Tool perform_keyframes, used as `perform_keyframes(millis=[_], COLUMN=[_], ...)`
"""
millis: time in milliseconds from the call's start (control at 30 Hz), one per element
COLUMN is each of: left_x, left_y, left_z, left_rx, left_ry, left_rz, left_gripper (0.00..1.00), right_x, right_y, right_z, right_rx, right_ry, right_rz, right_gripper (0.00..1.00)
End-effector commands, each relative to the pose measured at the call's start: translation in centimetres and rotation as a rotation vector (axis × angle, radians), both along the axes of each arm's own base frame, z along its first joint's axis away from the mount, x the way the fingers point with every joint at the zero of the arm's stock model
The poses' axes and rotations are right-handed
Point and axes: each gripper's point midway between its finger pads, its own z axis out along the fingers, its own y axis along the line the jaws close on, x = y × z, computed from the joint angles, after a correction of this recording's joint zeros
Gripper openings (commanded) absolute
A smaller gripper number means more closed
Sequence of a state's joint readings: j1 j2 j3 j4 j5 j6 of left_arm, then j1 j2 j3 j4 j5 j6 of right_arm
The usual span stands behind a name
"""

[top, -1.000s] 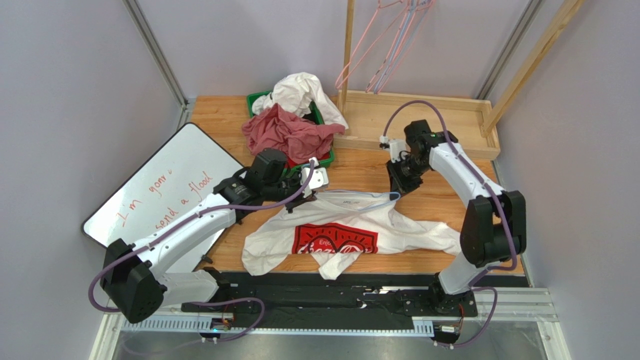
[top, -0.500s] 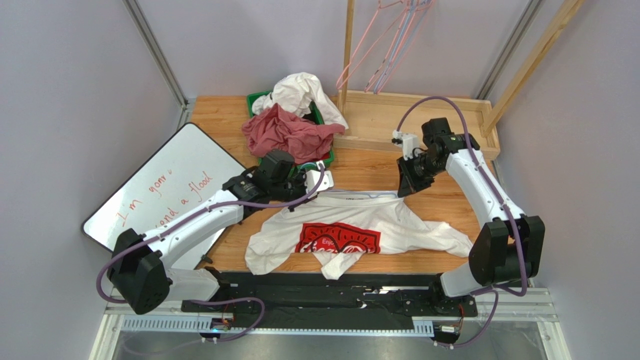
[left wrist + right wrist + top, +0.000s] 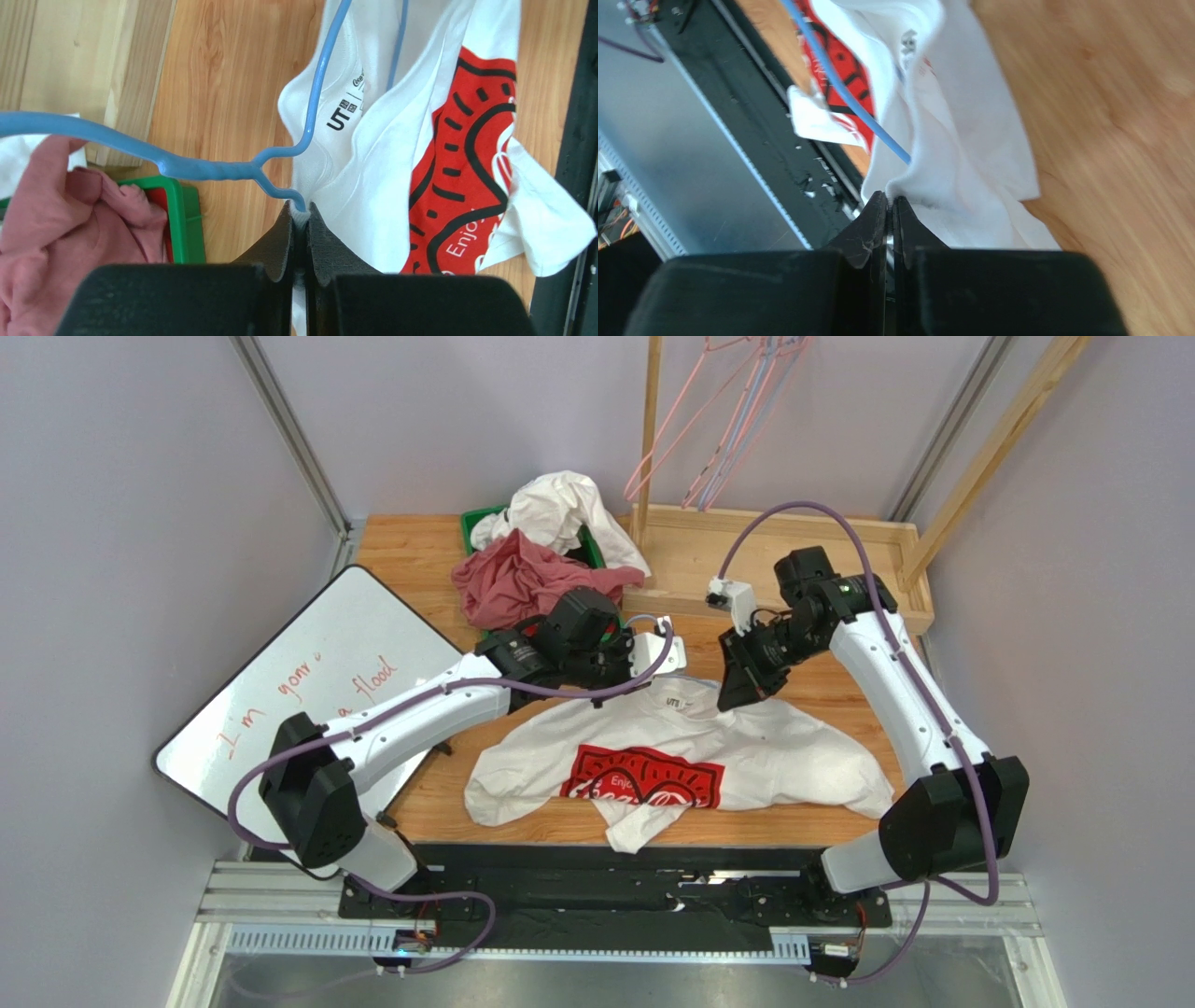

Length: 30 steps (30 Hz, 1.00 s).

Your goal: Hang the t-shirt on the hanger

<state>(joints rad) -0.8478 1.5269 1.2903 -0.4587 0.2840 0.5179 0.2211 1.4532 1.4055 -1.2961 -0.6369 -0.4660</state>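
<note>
Done: hanger threaded into t-shirt collar.
Left gripper: jaws clamped on collar.
Right gripper: jaws pinching collar too.
Pending: seating the shoulders.

Bright, even diffuse light, faint soft shadows, top view sharp, right wrist view slightly motion-blurred

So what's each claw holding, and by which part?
Both shut on the t-shirt: left claw at the neckline beside the hanger neck, right claw on a fabric fold by its arm.
</note>
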Motion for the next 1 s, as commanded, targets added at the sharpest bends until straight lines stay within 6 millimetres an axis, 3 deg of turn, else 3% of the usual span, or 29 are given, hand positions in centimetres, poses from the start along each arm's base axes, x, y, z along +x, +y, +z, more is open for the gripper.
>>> perform_keyframes(millis=[0, 33, 67, 200, 333, 367, 500, 633, 967], left_x=[-1.2, -1.6, -2.1, -4.1, -4.4, -4.3, -4.2, -4.1, -4.8], left_y=[-1.4, -1.1, -0.6, -0.1, -0.1, -0.2, -0.7, -1.0, -0.6], left_z=[3.1, 3.8, 2.7, 3.3, 3.6, 3.7, 4.0, 4.4, 4.4], left_rx=[-0.108, -0.123, -0.109, -0.153, -0.166, -0.171, -0.187, -0.199, -0.196], left_ry=[-0.023, -0.062, -0.052, -0.042, -0.017, -0.018, -0.007, -0.005, 0.006], left_rz=[-0.052, -0.084, -0.099, -0.158, -0.145, -0.145, -0.139, -0.142, -0.160], left_gripper=[0.00, 0.00, 0.00, 0.00, 0.00, 0.00, 0.00, 0.00, 0.00], right_x=[-1.7, -1.5, -1.2, -0.9, -2.0, -2.2, -2.3, -1.7, -0.1], right_y=[1.7, 1.5, 1.1, 0.9, 1.3, 1.6, 3.0, 4.9, 9.4], right_z=[3.8, 3.9, 4.5, 6.8, 7.6, 7.6, 7.3, 6.2, 4.0], right_rx=[0.089, 0.076, 0.056, 0.064, 0.106, 0.122, 0.146, 0.164, 0.211], right_ry=[-0.082, -0.102, -0.141, -0.242, -0.276, -0.283, -0.341, -0.377, -0.425], right_rz=[0.103, 0.112, 0.115, 0.133, 0.185, 0.204, 0.266, 0.308, 0.383], right_gripper=[0.21, 0.28, 0.39, 0.57, 0.80, 0.82, 0.82, 0.72, 0.58])
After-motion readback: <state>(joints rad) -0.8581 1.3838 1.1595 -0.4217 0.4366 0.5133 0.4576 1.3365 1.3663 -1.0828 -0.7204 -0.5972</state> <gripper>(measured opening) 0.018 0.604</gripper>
